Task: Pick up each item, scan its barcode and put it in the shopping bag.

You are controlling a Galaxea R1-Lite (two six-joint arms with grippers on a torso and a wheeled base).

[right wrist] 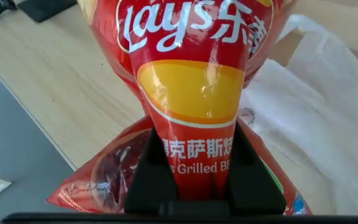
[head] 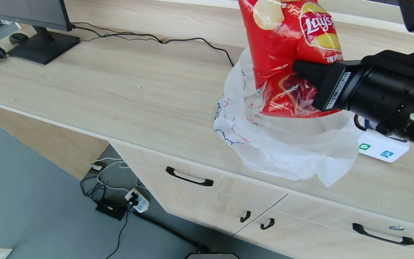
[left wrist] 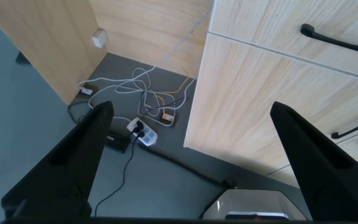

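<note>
A red chip bag (head: pixel 286 46) hangs upright over the open mouth of the white plastic shopping bag (head: pixel 286 147) lying on the wooden counter. My right gripper (head: pixel 300 70) is shut on the chip bag's lower middle, squeezing it into a narrow waist; in the right wrist view the red chip bag (right wrist: pixel 191 93) is pinched between the two black fingers (right wrist: pixel 151 168). Below the grip, the chip bag's lower end shows over the shopping bag (right wrist: pixel 316 112). My left gripper (left wrist: pixel 191 149) hangs open below the counter, facing the floor beside the cabinet.
A white card (head: pixel 383 147) lies on the counter right of the shopping bag. A monitor stand (head: pixel 43 45), a mouse (head: pixel 18 37) and cables (head: pixel 149 37) sit at the far left. Drawer handles (head: pixel 189 178) line the cabinet front. Cables and a power strip (left wrist: pixel 145 134) lie on the floor.
</note>
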